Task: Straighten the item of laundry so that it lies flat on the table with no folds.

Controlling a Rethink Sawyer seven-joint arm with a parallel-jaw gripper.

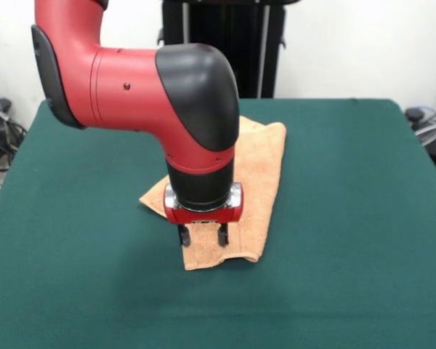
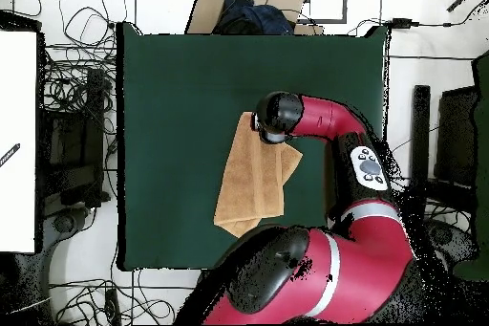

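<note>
Here, gripper (image 1: 203,235) spread open, fingertips (image 1: 183,237) just over the near end of the folded peach towel (image 1: 258,182), holding nothing, green table (image 1: 349,218).

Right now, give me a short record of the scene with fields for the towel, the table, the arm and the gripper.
towel: peach-orange terry-cloth towel, folded over on itself into a long strip, not flat
table: large table covered in dark green felt-like cloth, towel lying near its middle
arm: red and black robot arm, reaching down over the towel's camera-side end in the front view
gripper: gripper pointing straight down, its two dark fingers apart, tips at or just above the towel near that end
task status: folds remain, towel not straightened yet
</note>
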